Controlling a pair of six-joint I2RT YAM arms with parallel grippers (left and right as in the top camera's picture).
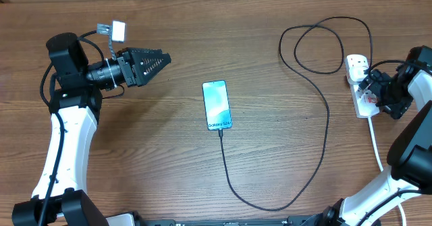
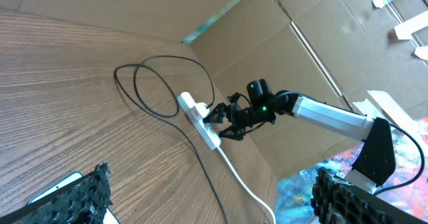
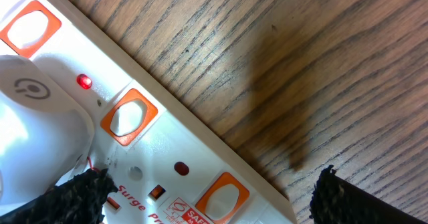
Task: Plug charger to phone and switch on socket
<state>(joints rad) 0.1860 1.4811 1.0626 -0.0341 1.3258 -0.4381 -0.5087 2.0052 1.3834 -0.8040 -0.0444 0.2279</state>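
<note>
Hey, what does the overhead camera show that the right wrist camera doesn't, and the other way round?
Only overhead: the phone lying screen up, and the black charger cable running from its bottom edge in a long loop toward the strip. Only right wrist: a lit red indicator, orange-rimmed switches and "Surge" lettering. Both: the white power strip on the wooden table.

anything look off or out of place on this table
Nothing stands out. The phone lies flat, and the charger runs from its lower end in loose loops toward the socket. No spill or damage shows.
</note>
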